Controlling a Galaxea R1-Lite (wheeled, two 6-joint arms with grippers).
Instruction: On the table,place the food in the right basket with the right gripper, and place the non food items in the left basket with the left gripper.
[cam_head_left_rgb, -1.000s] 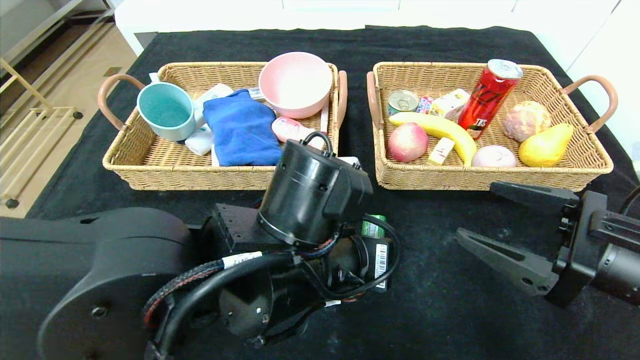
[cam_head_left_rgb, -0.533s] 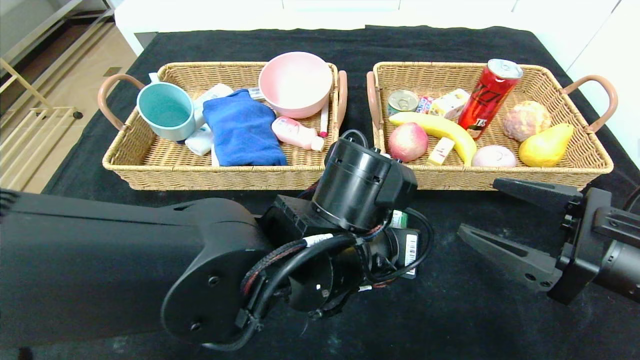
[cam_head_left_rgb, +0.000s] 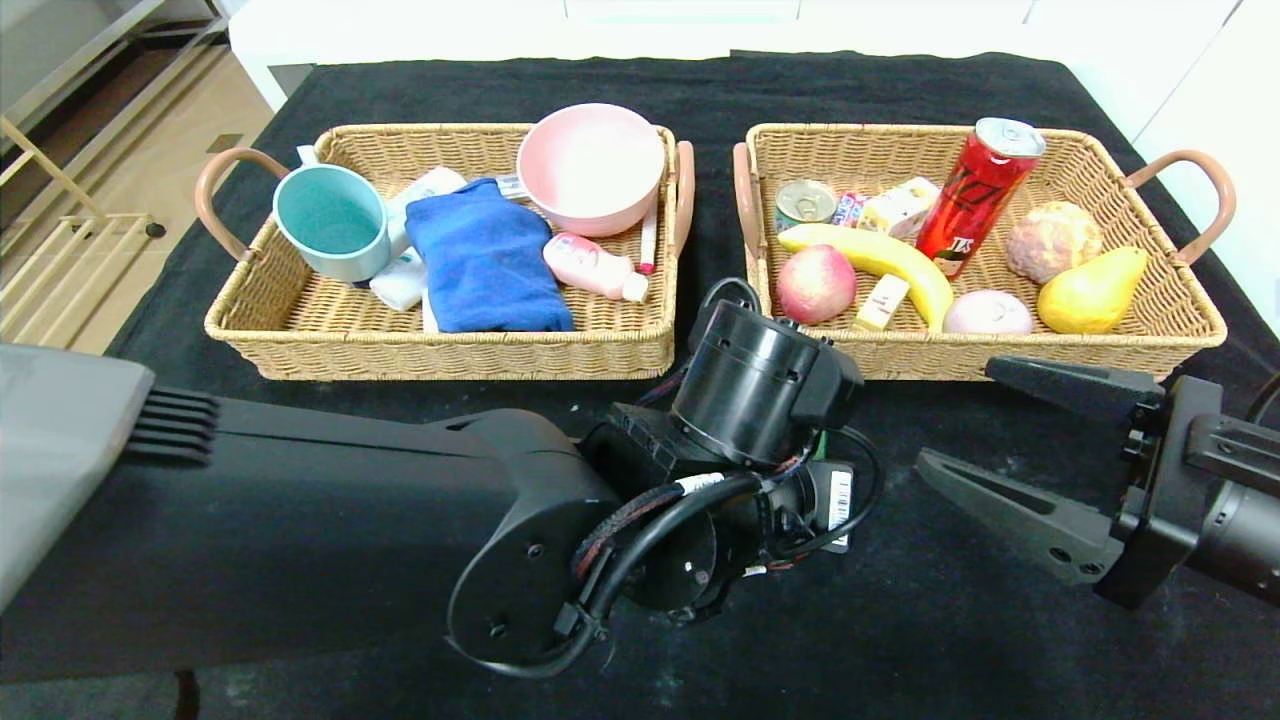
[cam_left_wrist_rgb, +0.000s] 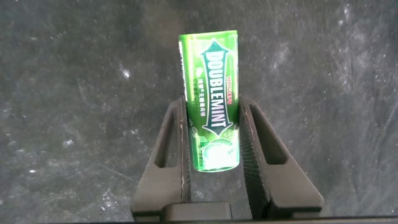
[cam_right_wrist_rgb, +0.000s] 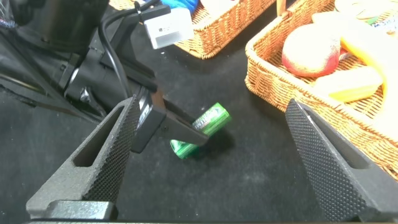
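Note:
A green Doublemint gum pack sits between the fingers of my left gripper, which is shut on its lower half. The right wrist view shows the pack tilted just over the black cloth, with the left gripper's fingers clamped on it. In the head view my left wrist hides the pack, in front of the gap between the baskets. My right gripper is open and empty, well above the table in front of the right basket. The left basket stands at the back left.
The left basket holds a teal mug, a blue cloth, a pink bowl and a pink bottle. The right basket holds a banana, an apple, a red can and a pear.
My left arm has swung to the right with the gum pack, from in front of the left basket to the gap between the baskets. The right gripper has barely moved.

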